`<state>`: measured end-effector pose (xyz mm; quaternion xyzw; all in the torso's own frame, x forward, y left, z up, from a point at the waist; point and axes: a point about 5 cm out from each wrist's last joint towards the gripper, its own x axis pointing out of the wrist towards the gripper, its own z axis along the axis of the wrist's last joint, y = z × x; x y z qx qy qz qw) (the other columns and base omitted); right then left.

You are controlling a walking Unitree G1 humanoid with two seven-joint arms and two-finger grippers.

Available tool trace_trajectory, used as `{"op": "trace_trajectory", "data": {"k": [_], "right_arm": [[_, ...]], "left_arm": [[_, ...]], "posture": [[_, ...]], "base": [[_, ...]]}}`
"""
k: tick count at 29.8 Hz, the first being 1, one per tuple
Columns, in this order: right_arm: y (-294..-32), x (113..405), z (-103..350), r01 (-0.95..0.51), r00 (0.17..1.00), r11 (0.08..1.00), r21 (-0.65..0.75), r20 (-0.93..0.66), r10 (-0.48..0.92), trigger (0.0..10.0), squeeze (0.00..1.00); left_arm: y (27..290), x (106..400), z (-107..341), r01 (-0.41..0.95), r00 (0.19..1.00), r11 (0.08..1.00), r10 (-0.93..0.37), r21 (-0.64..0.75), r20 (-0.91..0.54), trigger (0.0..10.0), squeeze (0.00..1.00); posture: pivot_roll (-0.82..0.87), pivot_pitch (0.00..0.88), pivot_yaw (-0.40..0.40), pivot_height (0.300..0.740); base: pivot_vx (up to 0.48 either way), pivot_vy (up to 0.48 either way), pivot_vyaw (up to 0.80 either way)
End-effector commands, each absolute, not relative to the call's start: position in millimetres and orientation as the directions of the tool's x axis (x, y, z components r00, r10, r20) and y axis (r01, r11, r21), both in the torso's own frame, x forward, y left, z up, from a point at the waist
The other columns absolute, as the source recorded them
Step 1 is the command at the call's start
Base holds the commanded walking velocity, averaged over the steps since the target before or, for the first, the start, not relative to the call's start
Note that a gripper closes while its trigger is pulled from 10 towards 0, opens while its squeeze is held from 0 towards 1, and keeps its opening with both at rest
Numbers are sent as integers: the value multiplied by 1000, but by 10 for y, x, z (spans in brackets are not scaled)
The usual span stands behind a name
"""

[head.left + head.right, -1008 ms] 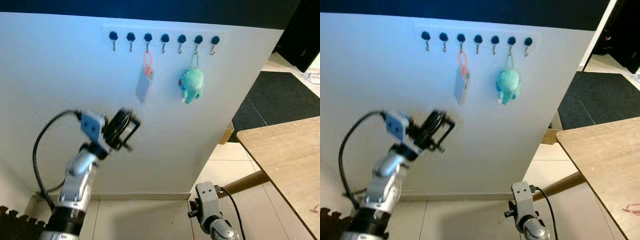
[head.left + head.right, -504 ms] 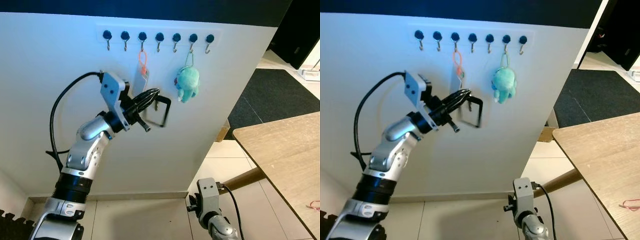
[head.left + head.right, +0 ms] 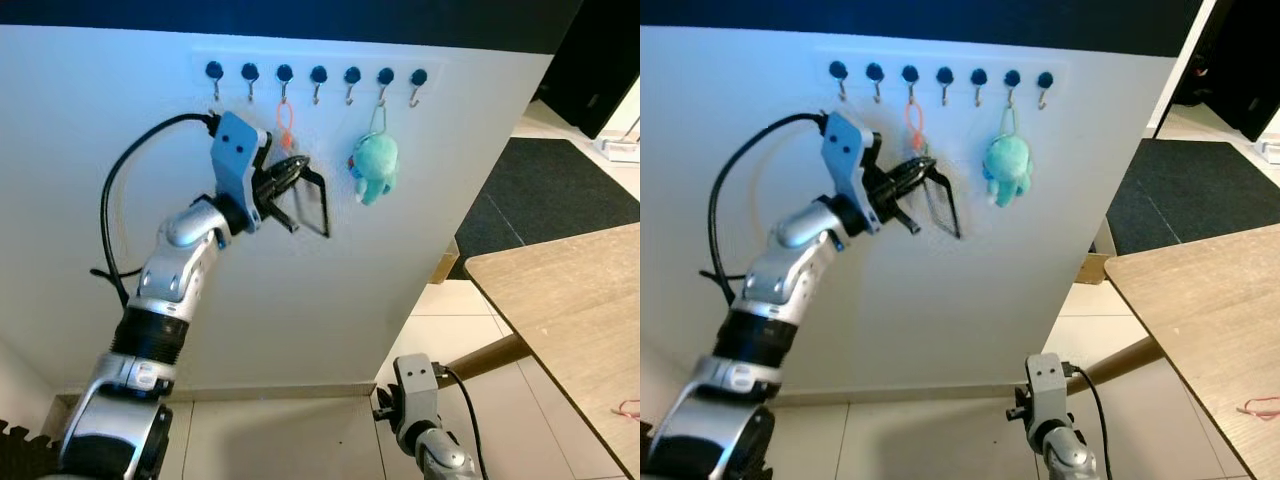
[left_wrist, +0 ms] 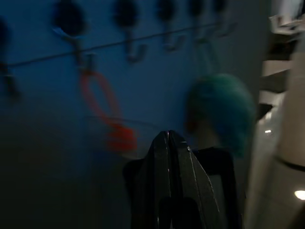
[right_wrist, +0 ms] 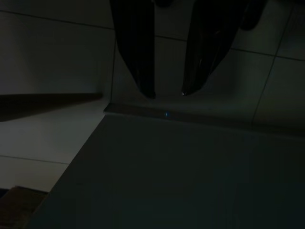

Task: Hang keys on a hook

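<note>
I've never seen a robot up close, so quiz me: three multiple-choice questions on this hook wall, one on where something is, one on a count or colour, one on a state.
1. Where is the teal plush toy hanging?
A. On the leftmost hook
B. On the second hook from the right
C. On the wooden table

2. How many hooks are on the hook rail?
A. Seven
B. Four
C. Ten

3. What are the fingers of the left hand doing?
A. Spread wide apart
B. Pressed together
C. Wrapped around the plush toy

Answers:
1. B: its loop hangs from the hook just left of the last one.
2. A: seven dark knobs sit in a row on the wall.
3. B: the left wrist view shows the two black fingers meeting at a point, just below the orange loop.
</note>
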<state>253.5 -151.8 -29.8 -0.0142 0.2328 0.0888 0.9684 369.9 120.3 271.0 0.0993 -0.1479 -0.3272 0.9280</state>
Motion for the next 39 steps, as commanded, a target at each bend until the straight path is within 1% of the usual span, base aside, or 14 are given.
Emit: {"op": "trace_trajectory", "data": {"k": [1,5,10,14,15,16,17,19,27,28,31,34,37,39], "right_arm": [[-1544,2536,-300,-162,877,987,18,-455,152,10000,0],[-1546,2542,-296,-157,878,987,19,-455,148,10000,0],[-1546,2545,-295,-155,879,988,20,-454,147,10000,0],[-1540,2549,-292,-154,879,988,25,-453,149,10000,0],[-1540,2549,-292,-154,879,988,25,-453,149,10000,0],[-1536,2554,-289,-155,879,988,27,-452,150,10000,0],[-1536,2554,-289,-155,879,988,27,-452,150,10000,0],[-1534,2555,-288,-155,879,988,28,-452,151,10000,0],[-1538,2553,-290,-160,878,987,25,-454,154,10000,0],[-1538,2553,-290,-160,878,987,25,-454,154,10000,0],[-1541,2553,-291,-162,877,987,22,-455,154,10000,0],[-1539,2549,-294,-163,876,986,22,-457,154,10000,0],[-1533,2549,-295,-163,876,986,23,-457,155,10000,0],[-1532,2553,-293,-162,876,986,23,-457,155,10000,0]], "left_arm": [[1321,3754,2736,517,784,801,-585,301,209,10000,0],[1448,3813,2810,460,815,840,-528,288,238,10000,0],[1497,3819,2856,451,814,846,-521,285,257,10000,0],[1562,3778,2999,510,756,821,-570,255,323,10000,0],[1562,3778,2999,510,756,821,-570,255,323,10000,0],[1598,3735,3075,568,701,793,-607,221,374,10000,0],[1598,3735,3075,568,701,793,-607,221,374,10000,0],[1623,3695,3116,619,656,759,-641,202,398,10000,0],[1646,3599,3090,712,575,663,-739,231,351,10000,0],[1646,3599,3090,712,575,663,-739,231,351,10000,0],[1579,3539,3047,758,533,606,-788,242,309,10000,0],[1539,3518,3005,772,516,583,-807,253,285,10000,0],[1591,3603,2995,723,582,643,-764,254,278,10000,0],[1619,3635,3006,702,606,665,-746,255,276,10000,0]], "posture": [[61,67,-55,740],[60,65,-56,740],[62,65,-56,740],[65,61,-58,740],[65,61,-58,740],[66,58,-59,740],[66,58,-59,740],[66,56,-60,740],[69,51,-63,740],[69,51,-63,740],[70,53,-65,740],[71,55,-66,740],[71,57,-63,740],[69,57,-61,740]], "base": [[0,0,0],[0,0,0],[0,0,0],[0,0,0],[0,0,0],[0,0,0],[0,0,0],[0,0,0],[0,0,0],[0,0,0],[0,0,0],[0,0,0],[0,0,0],[0,0,0]]}}
